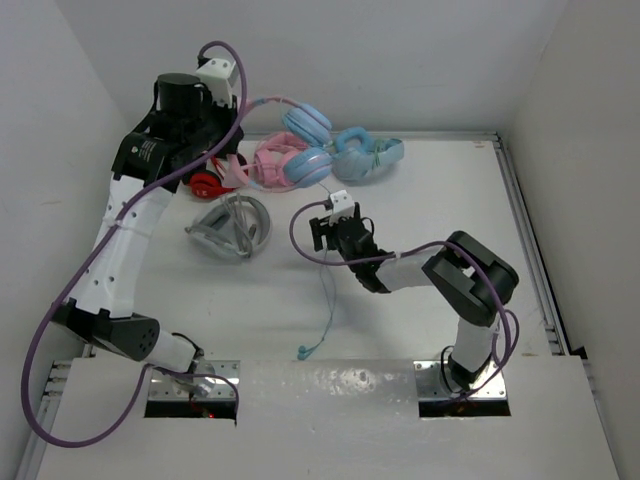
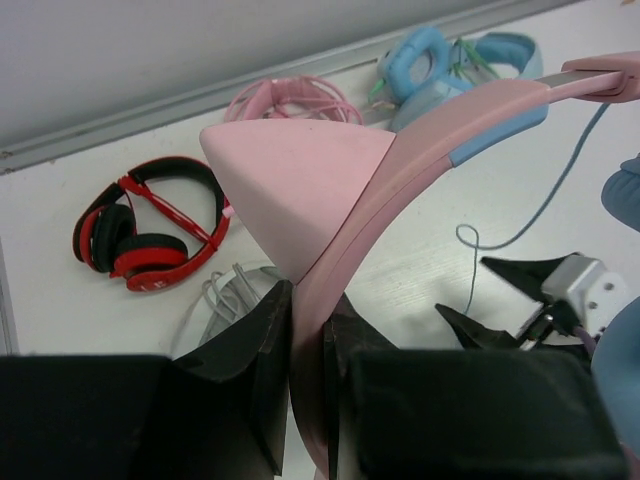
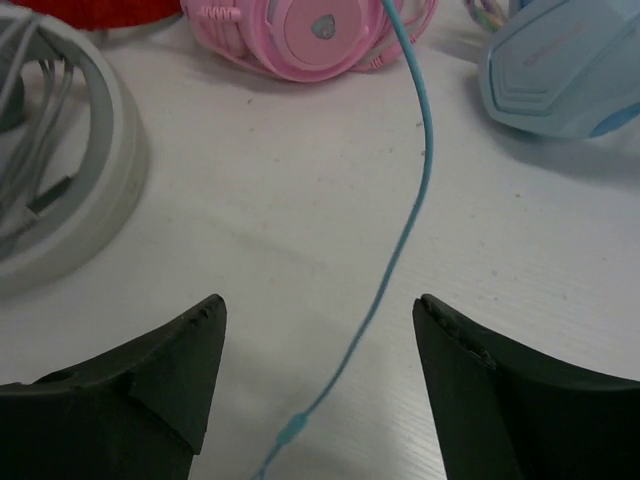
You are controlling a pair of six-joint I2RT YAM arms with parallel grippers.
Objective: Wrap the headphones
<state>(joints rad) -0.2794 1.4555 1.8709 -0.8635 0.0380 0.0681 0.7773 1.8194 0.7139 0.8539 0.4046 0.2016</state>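
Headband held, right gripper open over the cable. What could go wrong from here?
The teal cable is thin and loose between the open fingers of the right gripper; a close could miss it. The left gripper pinches only the pink headband, so a cable tug might twist it loose. The cable passes the all-pink pair and could snag it.

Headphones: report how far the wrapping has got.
Done: the left gripper is shut on the headphones' pink headband, holding them up. In hand: the open right gripper straddles the teal cable without gripping it. Left: all the wrapping; the cable hangs loose, its plug lying on the table, no turn visible around the headband.
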